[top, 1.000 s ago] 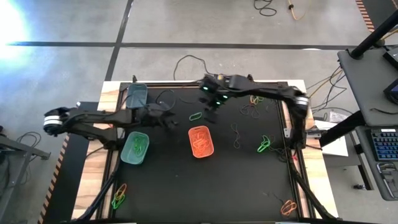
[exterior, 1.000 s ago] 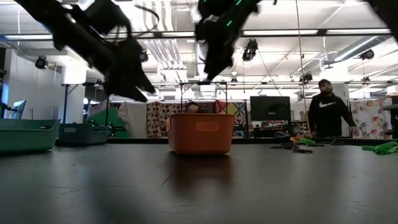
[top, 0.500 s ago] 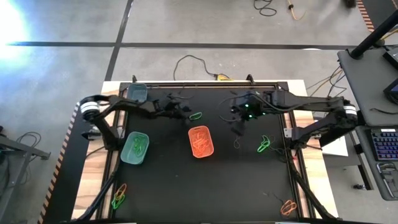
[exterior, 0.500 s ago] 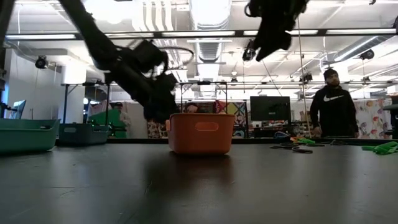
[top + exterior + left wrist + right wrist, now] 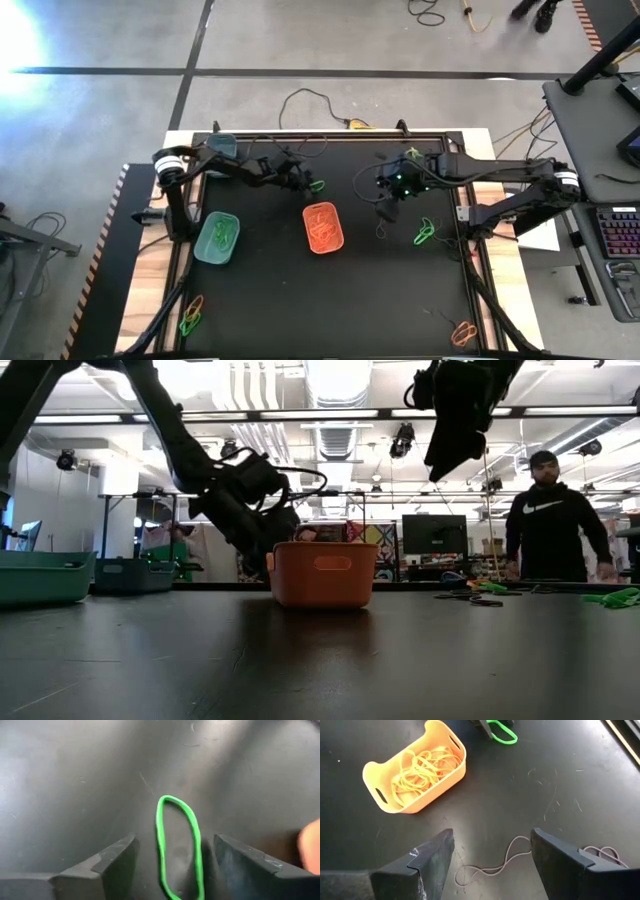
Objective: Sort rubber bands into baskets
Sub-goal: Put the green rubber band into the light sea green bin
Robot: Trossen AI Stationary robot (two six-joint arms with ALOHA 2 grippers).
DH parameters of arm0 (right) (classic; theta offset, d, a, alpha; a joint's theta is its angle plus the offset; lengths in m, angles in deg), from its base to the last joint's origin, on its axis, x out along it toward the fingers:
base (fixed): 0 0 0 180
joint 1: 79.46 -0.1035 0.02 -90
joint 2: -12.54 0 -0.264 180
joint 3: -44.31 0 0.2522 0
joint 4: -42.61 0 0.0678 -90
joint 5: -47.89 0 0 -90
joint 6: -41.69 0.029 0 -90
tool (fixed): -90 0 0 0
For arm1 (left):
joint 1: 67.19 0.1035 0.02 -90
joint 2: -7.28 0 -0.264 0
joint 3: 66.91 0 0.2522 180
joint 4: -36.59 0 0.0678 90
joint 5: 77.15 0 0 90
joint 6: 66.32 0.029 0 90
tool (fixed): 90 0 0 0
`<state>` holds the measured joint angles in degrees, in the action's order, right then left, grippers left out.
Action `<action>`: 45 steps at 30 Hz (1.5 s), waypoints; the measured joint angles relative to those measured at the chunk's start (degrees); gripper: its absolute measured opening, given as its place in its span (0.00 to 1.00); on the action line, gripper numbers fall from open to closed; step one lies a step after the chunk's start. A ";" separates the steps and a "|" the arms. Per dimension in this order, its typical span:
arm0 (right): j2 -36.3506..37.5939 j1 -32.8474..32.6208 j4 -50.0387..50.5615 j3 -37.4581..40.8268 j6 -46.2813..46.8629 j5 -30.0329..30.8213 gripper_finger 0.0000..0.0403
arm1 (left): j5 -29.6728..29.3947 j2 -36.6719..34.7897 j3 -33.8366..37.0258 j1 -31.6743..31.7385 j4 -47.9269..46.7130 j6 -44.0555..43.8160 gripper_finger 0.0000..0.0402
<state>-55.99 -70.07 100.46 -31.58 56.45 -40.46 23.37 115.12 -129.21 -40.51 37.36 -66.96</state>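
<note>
Since a second ago both arms have swung: the left arm, then over the table's left side, now reaches in toward the middle; the right arm has pulled back rightward from above the orange basket.

Left gripper low over the black mat, fingers spread, straddling a single bright green rubber band loop lying flat just beyond the orange rounded plastic basket. Not yet pinched.

Right gripper hovers higher, fingers spread, empty, above a thin pale mauve band strung out on the mat.

Orange basket holds a tangle of orange bands. Light teal-green basket at left holds green ones; dark grey-teal basket at far left corner. Loose bands remain at right and at both near corners.

Handling, judged: band is weightless, limp and stretchy, lies flat, so it is easy to miss. Best to press the tips to the mat and close across one long side.

No legible writing on the task items.
</note>
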 joint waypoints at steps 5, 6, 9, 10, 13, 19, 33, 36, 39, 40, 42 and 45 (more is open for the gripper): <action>0.00 0.00 0.25 -0.07 0.05 -0.04 0.63 | -1.55 1.95 -0.20 -0.24 0.51 1.94 0.43; 0.00 0.00 0.19 -0.26 0.06 -0.04 0.63 | -2.58 1.88 -0.19 -0.58 0.51 2.16 0.39; 0.21 0.00 0.31 -1.15 0.05 -0.02 0.63 | -3.83 2.11 -0.10 -0.92 0.27 2.20 0.23; 0.26 0.00 0.56 -1.54 0.05 -0.01 0.63 | -4.14 2.17 -0.12 -0.92 0.22 2.24 0.17; 0.34 0.00 1.37 -2.90 -0.17 0.01 0.63 | -4.50 2.23 -0.15 -1.02 -0.03 1.50 0.04; 0.35 0.00 3.91 -5.71 -0.43 0.07 0.63 | -3.78 0.73 -0.71 -1.07 -2.68 -2.47 0.00; 0.39 0.00 5.08 -7.76 -0.27 -0.01 0.63 | -0.55 -24.00 -0.33 -4.45 -26.01 -4.58 0.00; 0.38 -0.02 4.90 -7.76 0.33 -0.21 0.63 | -0.63 -31.92 -0.41 -8.26 -39.17 -5.66 0.00; 0.37 -0.46 4.88 -7.76 0.77 -0.49 0.63 | -0.67 -38.52 -0.41 -13.91 -54.05 -11.81 0.00; 0.37 -0.73 4.84 -7.76 1.04 -0.55 0.63 | -0.67 -40.45 -0.41 -16.12 -58.70 -15.37 0.00; 0.37 -1.54 4.38 -7.76 1.92 -0.55 0.63 | -0.69 -43.89 -0.41 -20.63 -66.68 -23.47 0.00; 0.37 -3.03 2.88 -7.61 3.44 -0.52 0.63 | -1.95 -47.78 -0.41 -27.22 -74.82 -35.88 0.00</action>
<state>-55.62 -73.10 103.34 -39.19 59.89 -40.99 21.42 67.34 -129.62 -67.73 -37.46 -102.84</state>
